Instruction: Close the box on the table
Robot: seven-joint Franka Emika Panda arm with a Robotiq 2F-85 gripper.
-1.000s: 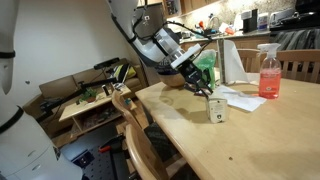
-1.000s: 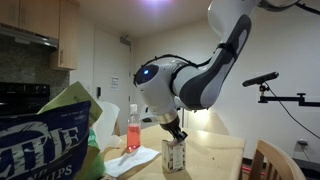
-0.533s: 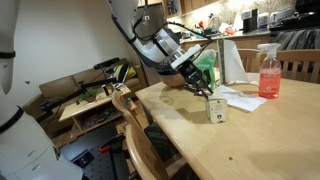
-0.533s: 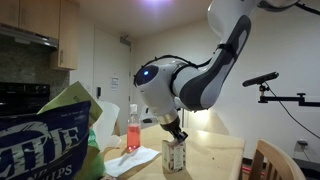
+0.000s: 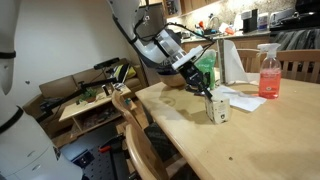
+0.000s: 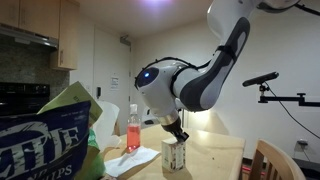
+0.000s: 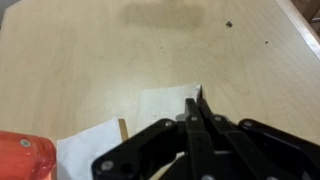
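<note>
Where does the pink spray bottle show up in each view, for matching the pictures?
In an exterior view: spray bottle at the right, upright.
In an exterior view: left of centre, upright.
Wrist view: bottom-left corner, blurred.
Shared landmark: white paper beside it.

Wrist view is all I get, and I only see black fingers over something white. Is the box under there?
Observer: Yes. In an exterior view the box stands upright on the table, with the gripper right at its top.
Operator: Is the red blob in my corner a bottle?
Observer: Yes, a pink spray bottle with a trigger head, taller than the box.
Operator: Is anything near the table's edge?
Observer: A wooden chair stands at the table's edge, on the side away from the bottle.
</note>
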